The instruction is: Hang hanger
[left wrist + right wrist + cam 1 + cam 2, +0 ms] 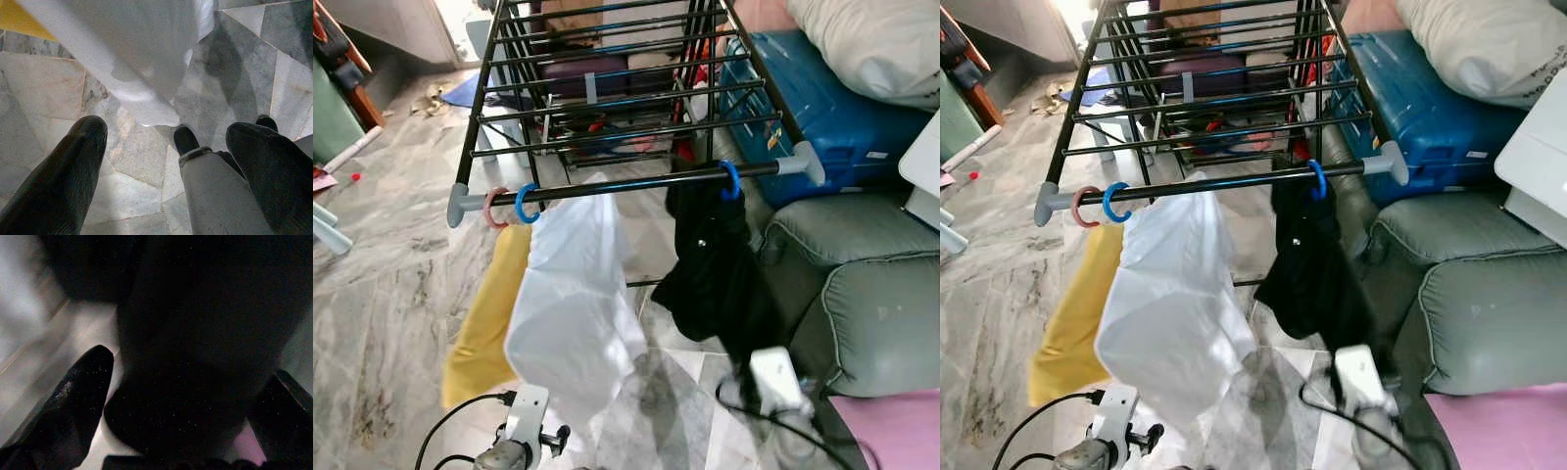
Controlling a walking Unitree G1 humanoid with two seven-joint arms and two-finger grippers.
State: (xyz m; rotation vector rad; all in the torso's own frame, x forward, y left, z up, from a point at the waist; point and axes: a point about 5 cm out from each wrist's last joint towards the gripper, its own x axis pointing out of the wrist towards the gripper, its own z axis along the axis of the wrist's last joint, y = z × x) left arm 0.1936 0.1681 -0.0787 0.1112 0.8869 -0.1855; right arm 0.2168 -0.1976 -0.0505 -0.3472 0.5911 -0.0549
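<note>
Ahead of us stands a black drying rack [607, 88] whose rails run left to right, its near rail [636, 183] crossing the scene a little tilted, higher on the right. To the right sit a grey sofa [862, 284] and, farther off, a blue suitcase [832, 108] with a pale cushion [871, 44] lying on it. From the near rail three garments hang, their long axes pointing straight down to the marble floor [382, 294]: a white shirt [573, 304] on a blue hanger hook [526, 204] near the left end, a yellow cloth [484, 333] just beside it on a pink hook [494, 208], and a black garment [710, 264] on another blue hook [731, 179] toward the right end. Our left gripper [166, 161] hangs low below the white shirt, its fingers [63, 171] spread wide and holding nothing. Our right gripper [190, 396] is low beside the black garment, which darkens its wrist view; its fingers [73, 401] also stand apart, with dark cloth between them, and we cannot tell whether they touch it.
</note>
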